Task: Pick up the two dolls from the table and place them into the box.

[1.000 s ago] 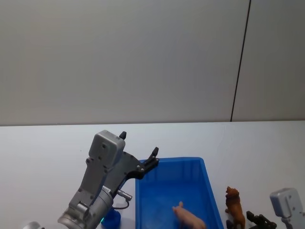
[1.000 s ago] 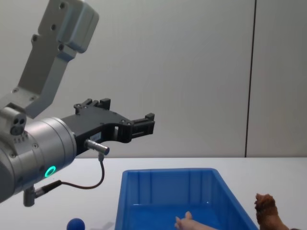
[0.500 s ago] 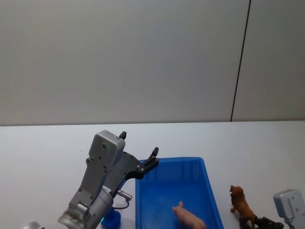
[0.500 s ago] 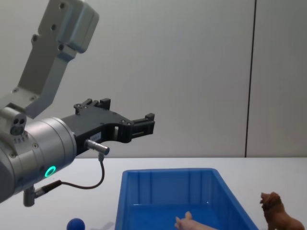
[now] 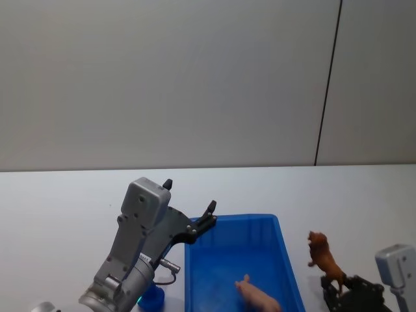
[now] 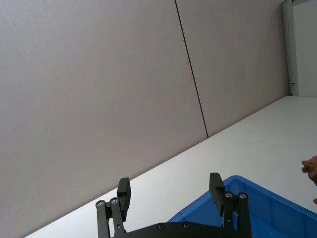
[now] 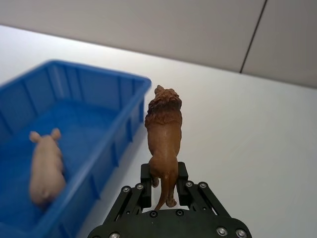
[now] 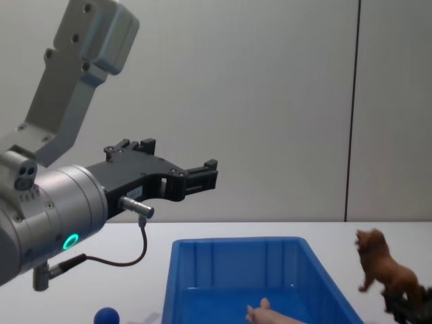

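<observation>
Brown lion-like toy figure [image 7: 163,134] with a shaggy mane is clear of the plain white tabletop [image 5: 65,195]. The right gripper [image 7: 163,182] has its jaws closed on the figure's hind legs. The lion hangs just beside the right-hand wall of the bright blue ribbed plastic bin [image 7: 99,72], not yet over it. The pale pink pig-like toy [image 7: 45,166] already lies on the bin floor, toward the robot's end.

To carry it well, I judge the lion should go up until its feet and thin tail pass above the rim. It should then travel left to the bare blue floor beyond the pig and come low before the jaws part, so it neither catches the wall nor lands on the pig. The hold is on thin legs only, so a slow swing seems wise.

The left gripper [image 6: 170,184] hovers near the bin's far left corner, jaws apart with nothing between them. A small round blue object [image 8: 106,315] sits on the table beneath that arm.

A second ago the lion stood lower, at the table beside the bin. Now it rides higher, and in the chest view it shows whole. The left arm and the pig have not shifted.
</observation>
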